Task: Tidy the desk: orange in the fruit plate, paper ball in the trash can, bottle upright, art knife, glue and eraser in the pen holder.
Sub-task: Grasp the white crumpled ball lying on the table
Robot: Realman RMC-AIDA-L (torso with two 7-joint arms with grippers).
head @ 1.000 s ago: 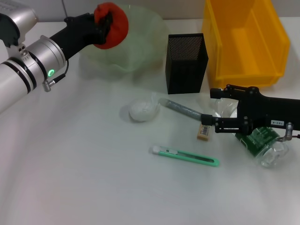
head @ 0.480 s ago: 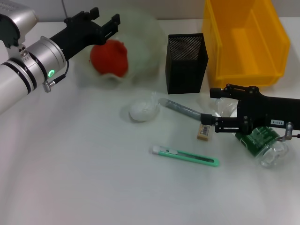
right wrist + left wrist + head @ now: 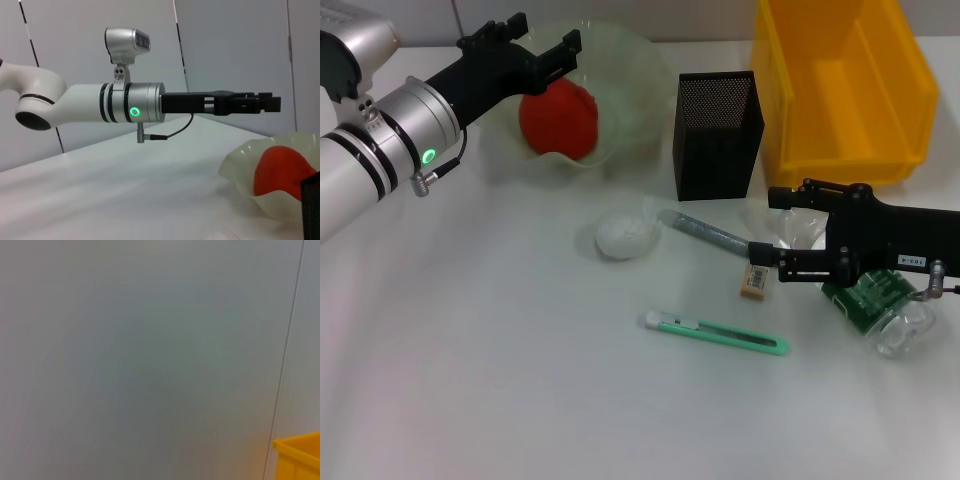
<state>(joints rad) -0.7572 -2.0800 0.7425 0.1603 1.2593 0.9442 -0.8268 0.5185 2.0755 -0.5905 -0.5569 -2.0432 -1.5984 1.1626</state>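
My left gripper (image 3: 542, 40) hangs wide open and empty above the fruit plate (image 3: 630, 70); the orange (image 3: 558, 119), held a second ago, now sits settled just beneath my fingers. My right gripper (image 3: 768, 225), spread open, rests by the bottle (image 3: 880, 305). No readable writing. White desk (image 3: 500, 350), grey wall.

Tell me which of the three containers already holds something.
The fruit plate: the orange lies in it, under the open left gripper. The pen holder and yellow bin look empty.
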